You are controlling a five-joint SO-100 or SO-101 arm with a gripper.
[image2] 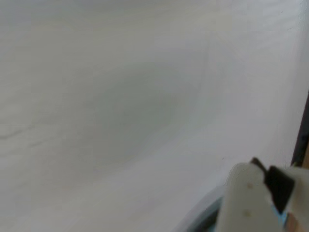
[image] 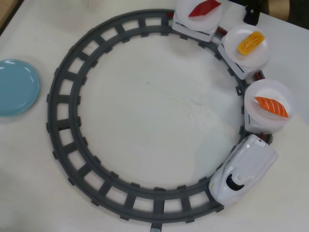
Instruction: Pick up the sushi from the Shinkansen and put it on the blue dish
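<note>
End effector (image2: 263, 203): only a blurred white part with a dark tip shows in the lower right corner of the wrist view; whether its fingers are apart or together cannot be told. Wrist view otherwise shows bare pale bench (image2: 120, 106) and a faint bluish curved edge beside the white part, too blurred to identify. Overhead view does not show the arm at all.

Landmark: the grey circular track (image: 63, 111), seen only in the overhead view.
- Shinkansen (image: 244, 174) sits on the track's lower right arc, nose with black windshield pointing down-left.
- Sushi (image: 271, 106), orange with white stripes, lies on a white plate (image: 260, 116) on the car directly behind the locomotive, on the track's right side.
- Next car round, upper right of the track: yellow egg piece (image: 250, 42) on its plate.
- Top of the track, cut by the frame edge: dark red piece (image: 204, 8) on its plate.
- Blue dish (image: 17, 87) rests on the bench outside the track, to its left, apart from the rails and partly cut by the left frame edge; nothing lies on it.

Inside of the track ring is open bench. A dark object (image: 251, 17) sits near the top edge, right of the red piece. Bench edge shows at the top left corner.
</note>
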